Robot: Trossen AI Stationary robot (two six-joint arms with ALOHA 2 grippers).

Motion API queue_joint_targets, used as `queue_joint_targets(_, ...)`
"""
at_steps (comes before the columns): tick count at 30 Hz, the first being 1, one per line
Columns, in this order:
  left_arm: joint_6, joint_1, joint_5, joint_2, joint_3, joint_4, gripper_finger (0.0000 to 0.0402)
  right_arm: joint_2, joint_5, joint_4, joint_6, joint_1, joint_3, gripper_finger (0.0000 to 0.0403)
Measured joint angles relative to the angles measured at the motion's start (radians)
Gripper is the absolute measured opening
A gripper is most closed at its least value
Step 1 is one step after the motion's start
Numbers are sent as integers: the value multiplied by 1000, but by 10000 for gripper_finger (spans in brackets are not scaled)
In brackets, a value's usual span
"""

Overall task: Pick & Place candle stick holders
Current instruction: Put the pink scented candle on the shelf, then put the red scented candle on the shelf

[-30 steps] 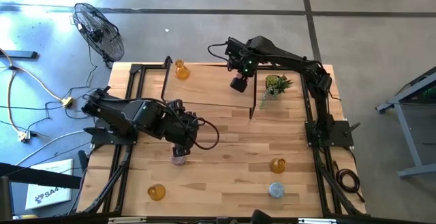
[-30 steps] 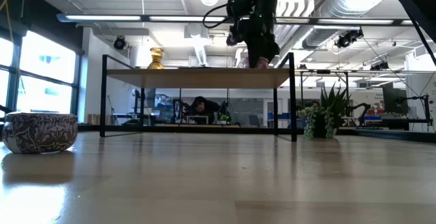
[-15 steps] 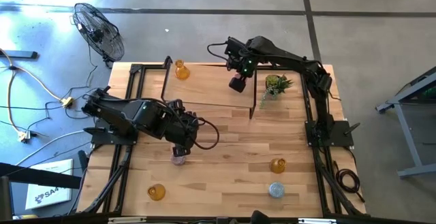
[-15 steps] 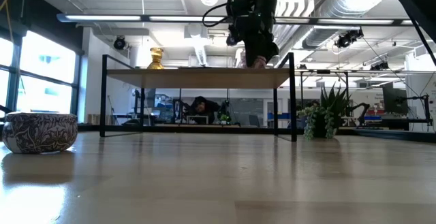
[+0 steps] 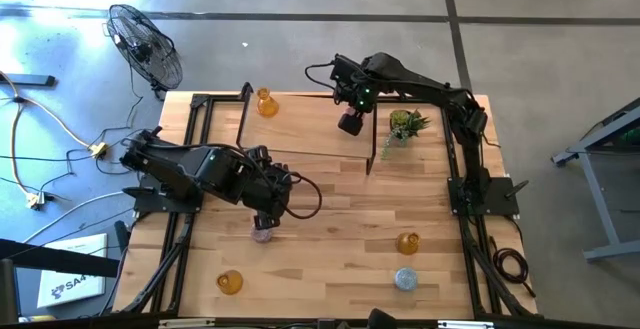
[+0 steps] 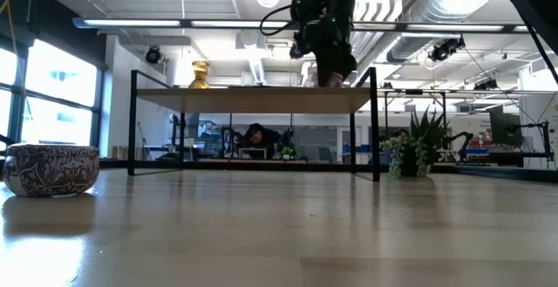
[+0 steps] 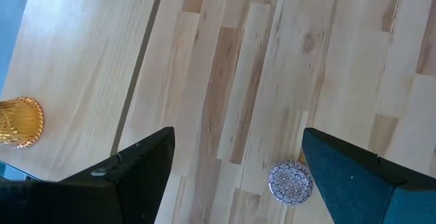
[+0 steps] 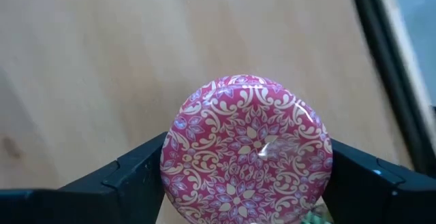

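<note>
My right gripper (image 5: pixel 349 124) hangs over the raised wooden shelf (image 5: pixel 300 129), shut on a pink patterned candle stick holder (image 8: pixel 245 149). My left gripper (image 7: pixel 238 135) is open and high above the table's left middle, with nothing between its fingers. A second pink holder (image 5: pixel 262 234) stands on the table just below it. One amber holder (image 5: pixel 265 102) stands on the shelf's far left corner. Two more amber holders (image 5: pixel 407 242) (image 5: pixel 230 282) and a light blue one (image 5: pixel 405 279) stand on the table's near half. My right gripper pinches the pink holder's round body by two opposite sides (image 8: pixel 170 163) between its two fingers (image 8: pixel 129 180). The fingers come from above, pointing down. In the low view the holder (image 6: pixel 332 80) sits upright at the shelf top; whether it rests there I cannot tell.
A small spiky green plant (image 5: pixel 405 124) stands by the shelf's right end, close to my right gripper. The shelf rests on thin black legs (image 6: pixel 373 121). A round patterned piece (image 6: pixel 52 169) sits close to the low camera on the left. The table's middle is bare wood.
</note>
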Motion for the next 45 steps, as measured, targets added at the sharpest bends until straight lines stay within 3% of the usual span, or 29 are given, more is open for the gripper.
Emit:
queue_joint_targets(9, -1, 0, 2, 0, 0, 0, 314, 0, -34, -11, 4, 0, 0, 351)
queue_joint_targets(17, -1, 0, 2, 0, 0, 0, 314, -5, 23, -22, 0, 0, 1, 384)
queue_joint_targets(28, -1, 0, 2, 0, 0, 6, 314, -172, 45, 37, -11, 49, 2, 391)
queue_joint_targets(32, -13, 0, 14, 7, 0, 5, 314, -259, 89, 37, 2, 128, 2, 391)
queue_joint_targets(36, -62, -5, 105, 24, 0, -28, 314, -335, 139, 38, 55, 251, 2, 393)
queue_joint_targets(45, -108, -84, 172, 31, -131, -8, 314, -410, 397, 38, 191, 594, 2, 390)
